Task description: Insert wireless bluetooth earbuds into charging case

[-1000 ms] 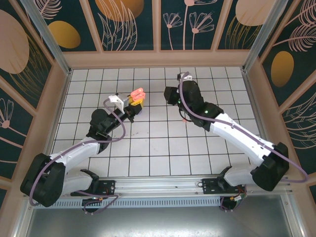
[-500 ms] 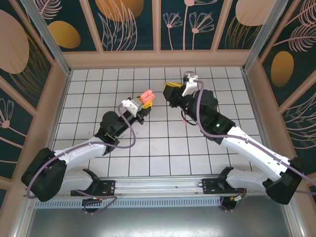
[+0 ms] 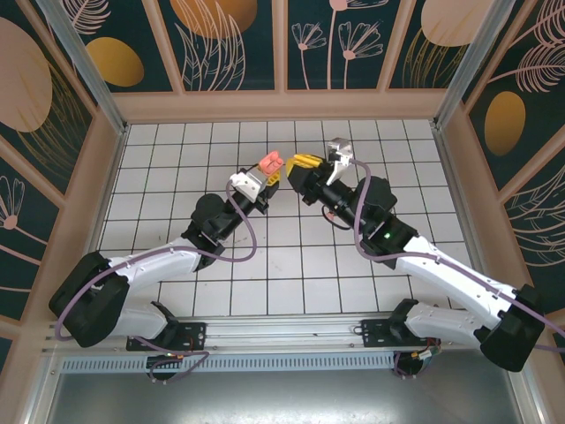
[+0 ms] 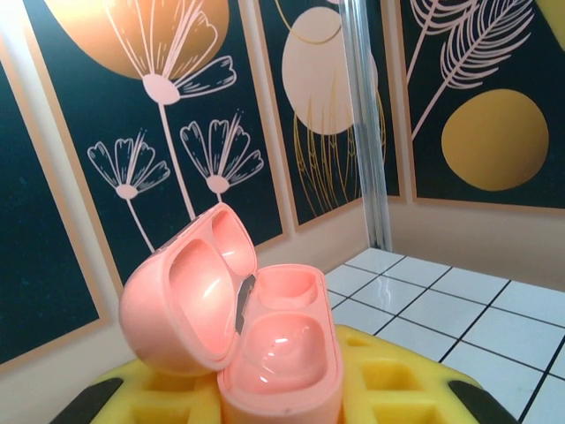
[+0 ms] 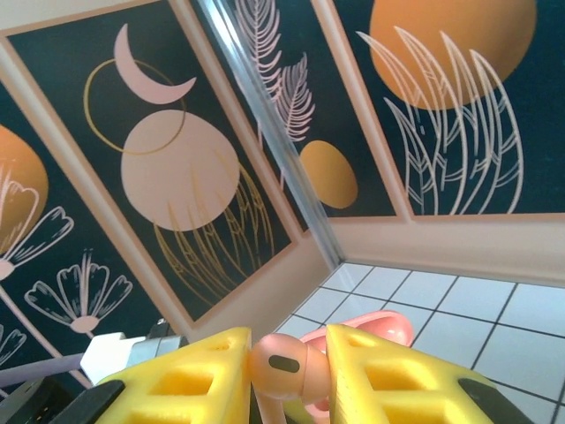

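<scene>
My left gripper (image 3: 265,177) is shut on a salmon-pink charging case (image 3: 268,164), held up above the tiled floor. In the left wrist view the case (image 4: 282,353) stands between the yellow fingers (image 4: 397,380) with its lid hinged open to the left and both wells bare. My right gripper (image 3: 301,164) faces it from the right, close to the case. It is shut on a salmon-pink earbud (image 5: 291,364), pinched between its yellow pads (image 5: 388,380), stem pointing down. Behind the earbud the pink case (image 5: 375,329) shows.
White tiled floor (image 3: 291,265) with dark grout lies below both arms. Patterned walls (image 3: 282,44) with a beige rim enclose it on three sides. A metal post (image 4: 366,124) stands in the corner.
Both arms swung toward the middle. The left gripper carried the pink case rightward and the right gripper turned and came leftward, so the two now nearly meet.
</scene>
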{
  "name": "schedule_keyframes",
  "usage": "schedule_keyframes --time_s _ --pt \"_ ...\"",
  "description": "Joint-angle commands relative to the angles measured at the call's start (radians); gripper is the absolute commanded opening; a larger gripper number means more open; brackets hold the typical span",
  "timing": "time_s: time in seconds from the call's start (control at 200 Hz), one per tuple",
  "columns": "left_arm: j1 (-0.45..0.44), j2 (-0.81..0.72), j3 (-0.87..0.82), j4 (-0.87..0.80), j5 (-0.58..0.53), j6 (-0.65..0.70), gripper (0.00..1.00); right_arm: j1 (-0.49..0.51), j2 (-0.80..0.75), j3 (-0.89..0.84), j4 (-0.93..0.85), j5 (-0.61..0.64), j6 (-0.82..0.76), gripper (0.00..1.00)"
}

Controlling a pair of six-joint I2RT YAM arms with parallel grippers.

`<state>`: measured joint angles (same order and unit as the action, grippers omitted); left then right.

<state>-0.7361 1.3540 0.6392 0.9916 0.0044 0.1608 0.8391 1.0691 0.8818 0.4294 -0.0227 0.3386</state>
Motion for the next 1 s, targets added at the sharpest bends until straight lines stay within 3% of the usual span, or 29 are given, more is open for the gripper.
schedule_keyframes --time_s 0.0,0.996 --pt "-0.009 0.005 0.041 0.051 0.031 -0.002 0.0 0.008 0.018 -0.01 0.108 -0.062 -0.006 0.27" --pt "-0.035 -0.009 0.07 0.043 0.088 -0.038 0.0 -0.008 0.144 0.021 0.131 -0.059 -0.01 0.27"
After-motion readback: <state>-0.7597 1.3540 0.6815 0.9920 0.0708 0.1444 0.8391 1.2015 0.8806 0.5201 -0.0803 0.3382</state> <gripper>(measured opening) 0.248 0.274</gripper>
